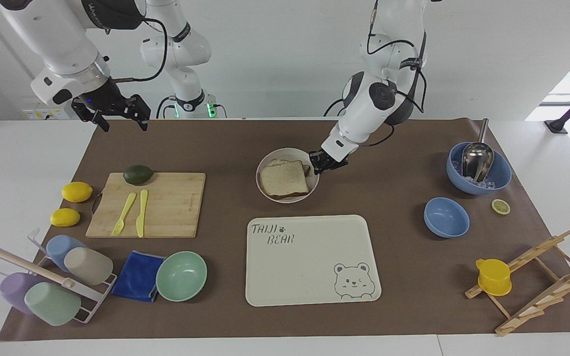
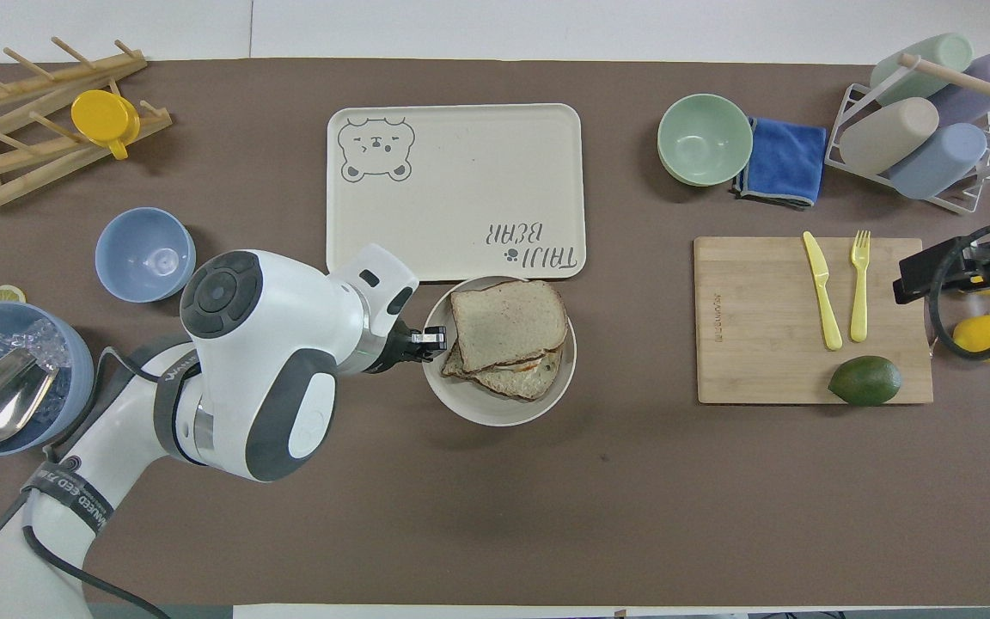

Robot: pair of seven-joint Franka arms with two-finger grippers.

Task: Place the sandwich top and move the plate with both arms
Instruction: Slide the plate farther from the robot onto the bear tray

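Observation:
The sandwich top (image 1: 284, 179) (image 2: 508, 314), a pale speckled slice with a brown crust, lies on a lower slice on the plate (image 1: 285, 151) (image 2: 486, 408). My left gripper (image 1: 320, 165) (image 2: 430, 340) is shut on the plate's rim, at the side toward the left arm's end of the table. The plate looks raised a little off the brown mat, with its edge over the near edge of the cream tray (image 1: 312, 257) (image 2: 452, 198). My right gripper (image 1: 121, 123) hangs open and empty over the mat's edge at the right arm's end. In the overhead view only part of the right gripper (image 2: 968, 271) shows.
A cutting board (image 1: 166, 207) carries a yellow fork, a yellow knife and an avocado (image 1: 138, 174), with two lemons beside it. A mint bowl (image 1: 181, 276), a blue cloth and a cup rack lie farther out. Two blue bowls (image 1: 446, 216) and a wooden rack stand toward the left arm's end.

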